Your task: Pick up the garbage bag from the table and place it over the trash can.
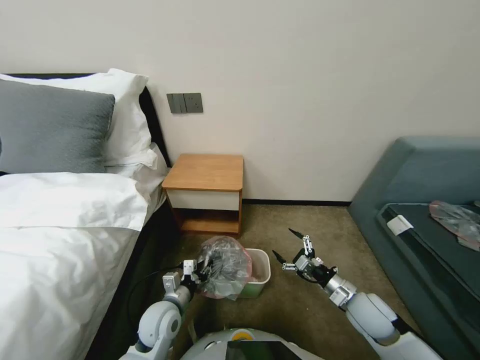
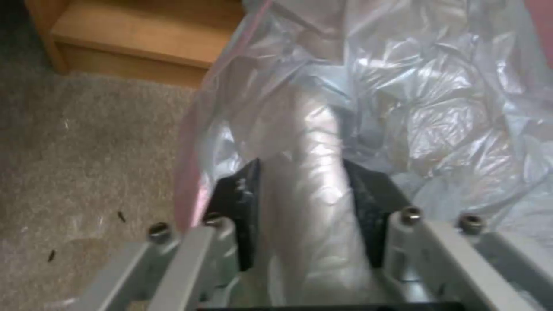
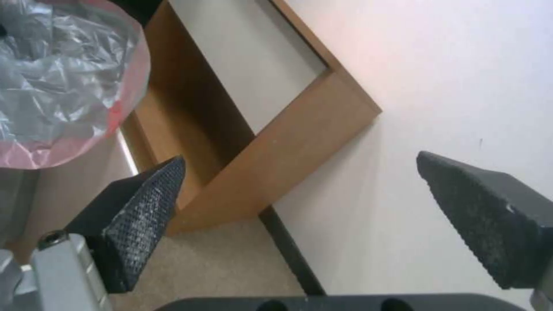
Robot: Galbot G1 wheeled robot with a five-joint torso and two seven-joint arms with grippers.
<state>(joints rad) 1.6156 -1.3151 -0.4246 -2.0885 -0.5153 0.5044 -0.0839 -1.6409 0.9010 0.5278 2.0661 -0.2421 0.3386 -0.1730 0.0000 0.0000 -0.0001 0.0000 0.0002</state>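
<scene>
Left wrist view: left gripper (image 2: pixel 300 190) clamped on garbage bag (image 2: pixel 403 108), held over the trash can's (image 1: pixel 260 272) left rim on the carpet, below the table (image 1: pixel 205 172). Right gripper (image 1: pixel 291 248) spread wide, empty, just right of the can.

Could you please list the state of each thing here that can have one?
Bag: off the table, held up over the bin, bunched.
Left gripper: shut on the bag.
Right gripper: open, empty, beside the bin.
Bin: upright on the carpet, partly covered by the bag.
Table: top bare.
</scene>
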